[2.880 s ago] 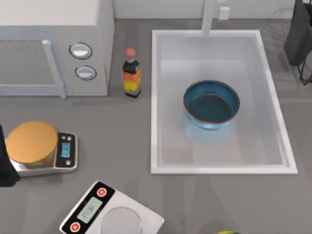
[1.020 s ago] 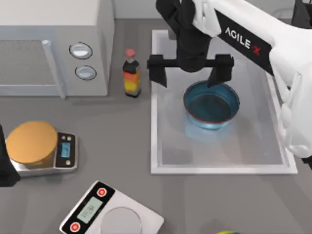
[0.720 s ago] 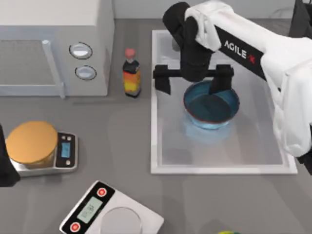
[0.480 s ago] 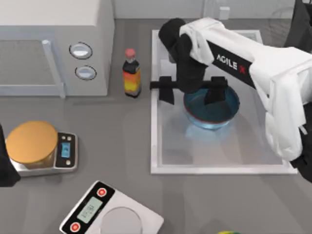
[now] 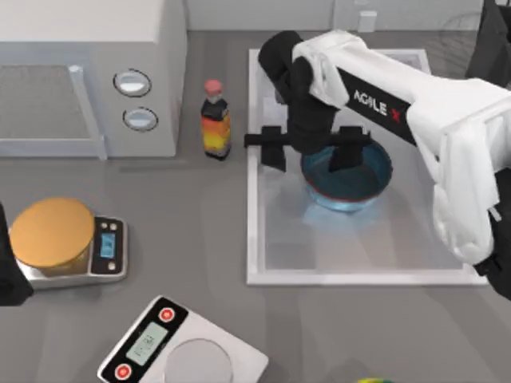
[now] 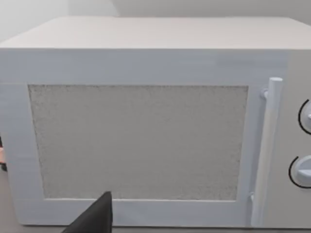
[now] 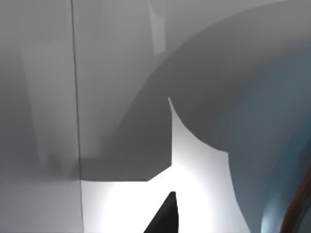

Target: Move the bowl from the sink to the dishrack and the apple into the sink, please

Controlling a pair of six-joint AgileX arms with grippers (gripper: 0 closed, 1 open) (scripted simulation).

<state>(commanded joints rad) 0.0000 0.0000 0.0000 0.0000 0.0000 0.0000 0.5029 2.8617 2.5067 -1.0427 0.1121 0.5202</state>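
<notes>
Nearest, right claw [image 5: 307, 152] spread wide and empty, straddling the left wall of the blue bowl [image 5: 359, 182] in the sink [image 5: 359, 275], 1 finger outside, 1 inside; farther, dishrack [image 5: 455, 36] beyond; left arm parked at bench's left edge.

— What sort of place is this?
— A rendered kitchen. At two o'clock a white sink [image 5: 259, 159] with a tap is sunk into the grey table [image 5: 192, 239].
— What else shows it?
— A microwave [image 5: 88, 80] at ten o'clock, a sauce bottle [image 5: 215, 121] beside it, and two kitchen scales [image 5: 108, 249] at eight.
</notes>
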